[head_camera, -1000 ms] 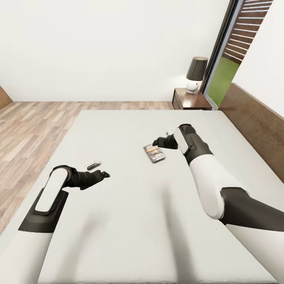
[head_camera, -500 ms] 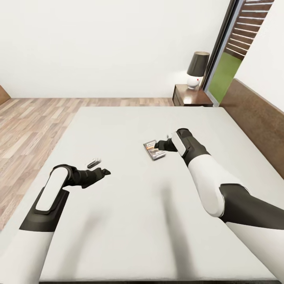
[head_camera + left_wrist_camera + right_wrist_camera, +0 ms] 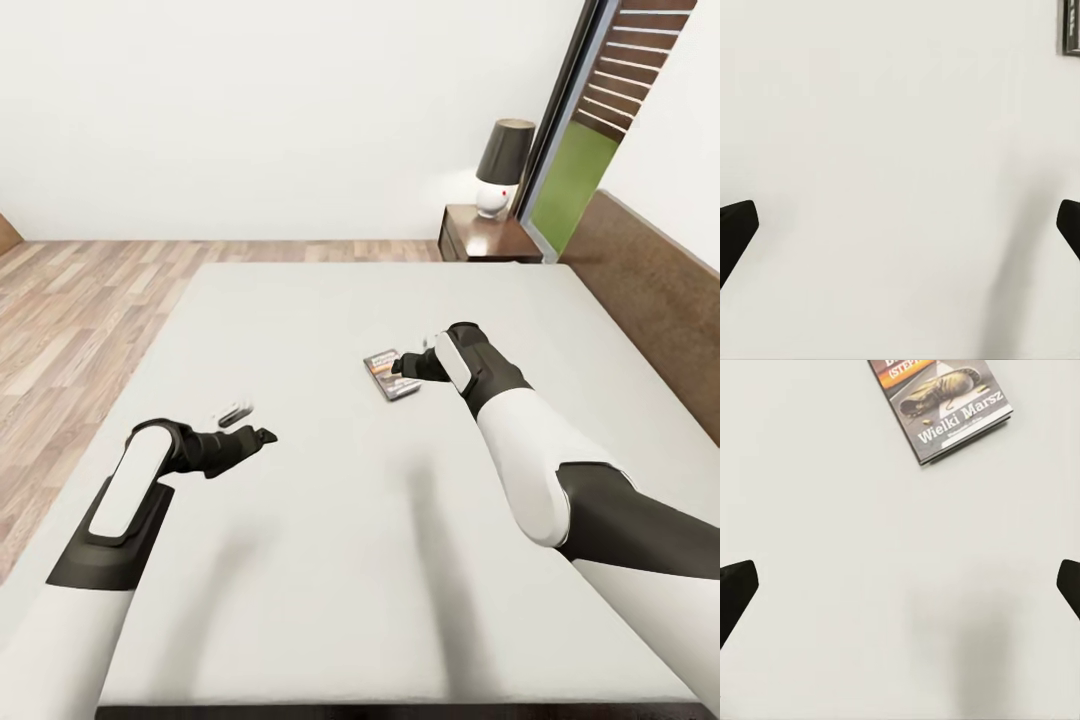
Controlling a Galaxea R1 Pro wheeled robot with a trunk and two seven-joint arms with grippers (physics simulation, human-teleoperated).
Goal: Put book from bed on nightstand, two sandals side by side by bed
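The book (image 3: 392, 373) lay flat on the bed (image 3: 330, 560). The right gripper (image 3: 408, 366) hung over it with fingers wide apart and empty, likely to grab it. The left gripper (image 3: 262, 437) waited open too, well away.

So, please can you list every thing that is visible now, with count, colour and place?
bed: one, pale grey mattress, dark brown frame, below both arms
book: one, dark cover with orange band, flat on the mattress, just ahead of the right claw
nightstand: one, dark brown, beyond the bed's far corner, beside the window
lamp: one, dark shade on white base, on the nightstand
window: one, dark frame, grass and slatted fence outside
floor: wood planks, left of the bed
left claw: one, black, open, over bare mattress
right claw: one, black, open, over the book's near edge
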